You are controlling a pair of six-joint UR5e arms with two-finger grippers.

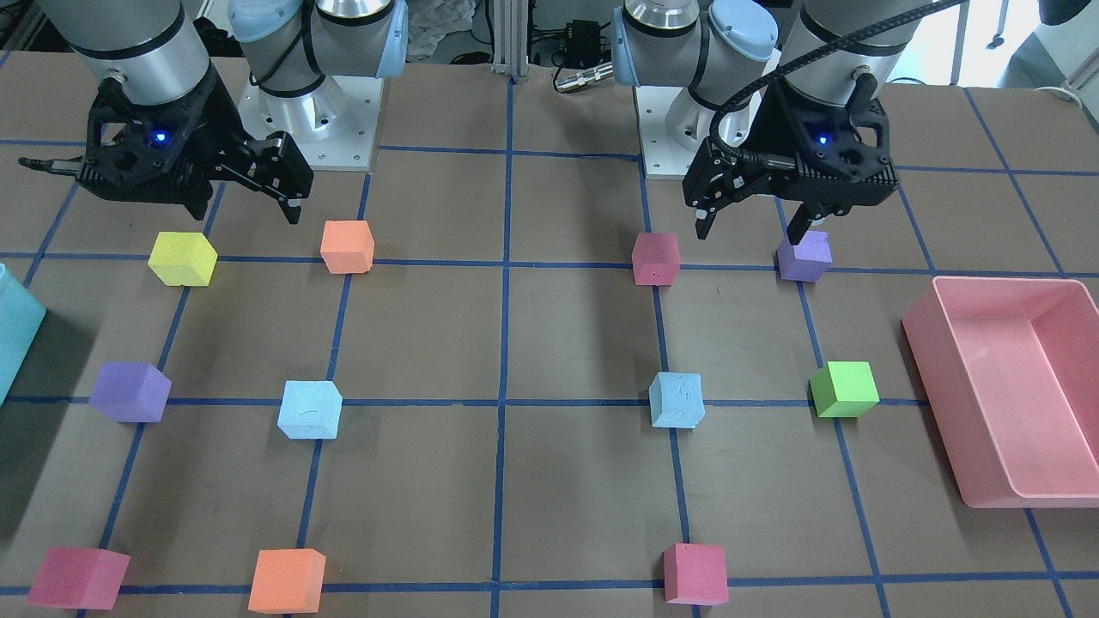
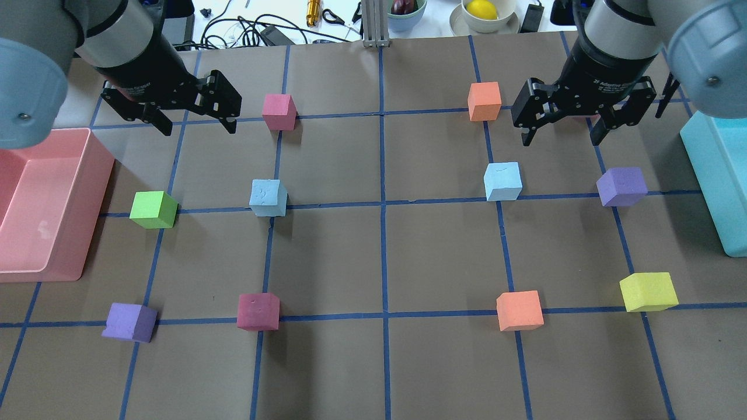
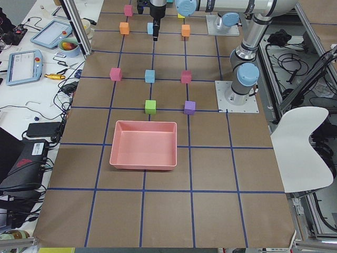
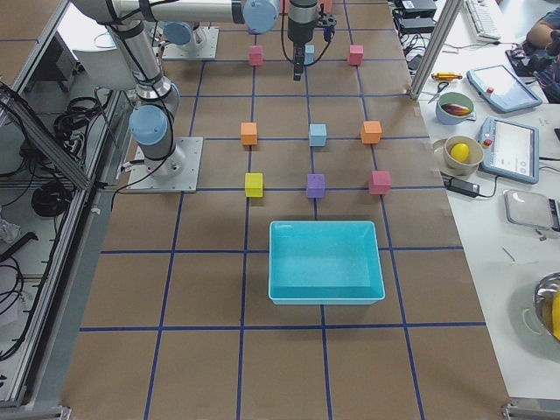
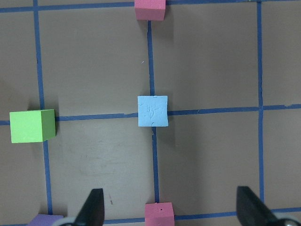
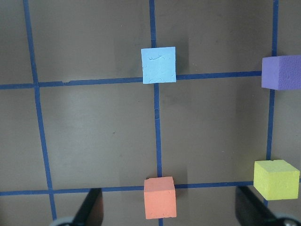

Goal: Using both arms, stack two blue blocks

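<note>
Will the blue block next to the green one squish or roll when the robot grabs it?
Probably squishes a little: the blue block has dents, like soft foam. It likely won't roll, since it sits on a flat face. Foam probably means light too.

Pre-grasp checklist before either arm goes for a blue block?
1. Left gripper open and empty: ok.
2. Right gripper open and empty: ok.
3. Blue block on the robot's left sits alone on the table, nothing touching it: ok.
4. Blue block on the robot's right sits alone, nothing touching it: ok.
5. Each block visible in its own arm's wrist camera: ok.
6. Gripper height above the blocks: cannot tell.
</note>
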